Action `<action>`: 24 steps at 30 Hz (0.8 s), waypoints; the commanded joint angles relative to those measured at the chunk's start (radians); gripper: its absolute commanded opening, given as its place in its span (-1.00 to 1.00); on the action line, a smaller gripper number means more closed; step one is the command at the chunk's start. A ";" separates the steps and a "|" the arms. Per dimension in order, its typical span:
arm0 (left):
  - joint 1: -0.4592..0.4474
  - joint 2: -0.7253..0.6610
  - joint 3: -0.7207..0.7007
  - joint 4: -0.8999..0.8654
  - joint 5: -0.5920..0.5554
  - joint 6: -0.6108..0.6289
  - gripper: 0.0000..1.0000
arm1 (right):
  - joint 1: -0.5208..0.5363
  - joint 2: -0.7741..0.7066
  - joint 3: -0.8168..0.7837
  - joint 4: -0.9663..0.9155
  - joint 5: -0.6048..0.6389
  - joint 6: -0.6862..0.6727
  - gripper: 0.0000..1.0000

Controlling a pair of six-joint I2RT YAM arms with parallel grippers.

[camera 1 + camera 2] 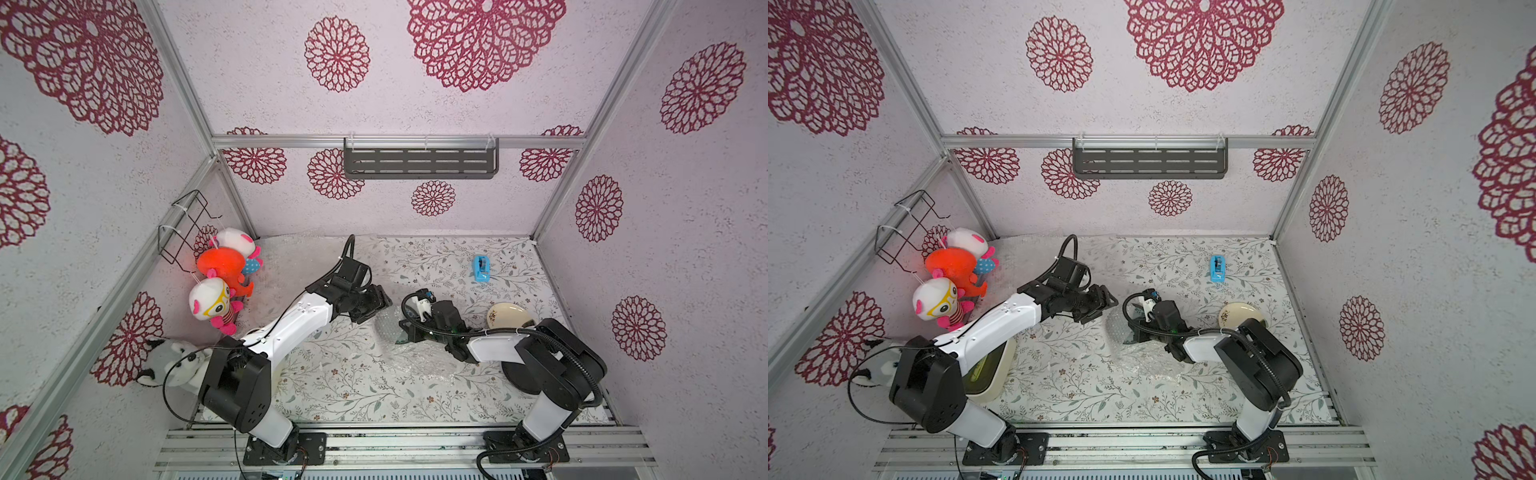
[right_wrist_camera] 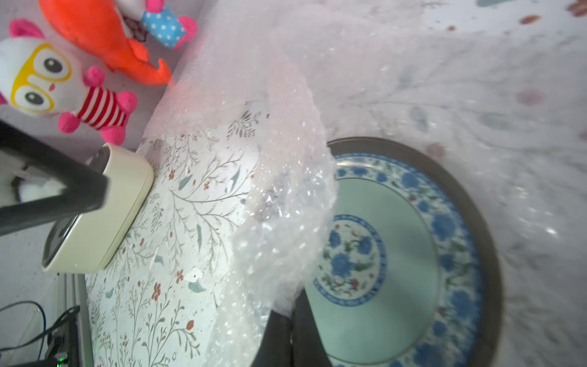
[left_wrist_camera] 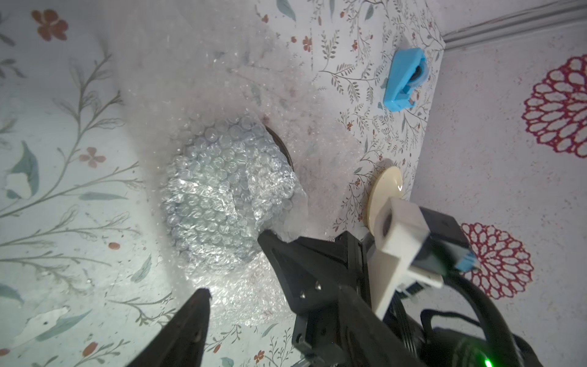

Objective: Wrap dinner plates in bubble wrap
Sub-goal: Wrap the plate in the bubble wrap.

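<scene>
Bubble wrap [image 1: 419,359] sprawls across the surface [image 1: 332,386], partly folded over the teal-blue plate [image 2: 397,254]. Only my right wrist view bares its patterned centre, while both top views mostly hide it beneath wrap and tool. Cream plate [image 1: 509,316] sits bare, well apart to the right. My right tool [image 2: 290,317] pinches the wrap's edge; my left tool [image 1: 379,306] hangs parted, empty, above.

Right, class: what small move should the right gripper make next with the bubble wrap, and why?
Probably draw the bubble wrap across the teal-blue plate: the right gripper is shut on its edge, and much of the plate lies bare.
</scene>
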 commanded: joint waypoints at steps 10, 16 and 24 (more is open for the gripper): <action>-0.004 0.336 0.225 -0.033 0.112 0.264 -0.26 | -0.098 0.087 0.031 0.061 -0.104 0.176 -1.00; -0.005 0.515 0.343 -0.016 0.185 0.284 -0.29 | -0.126 0.095 0.008 0.105 -0.095 0.229 -1.00; -0.024 0.648 0.427 -0.023 0.218 0.292 -0.32 | -0.140 0.084 0.009 0.109 -0.142 0.196 -0.80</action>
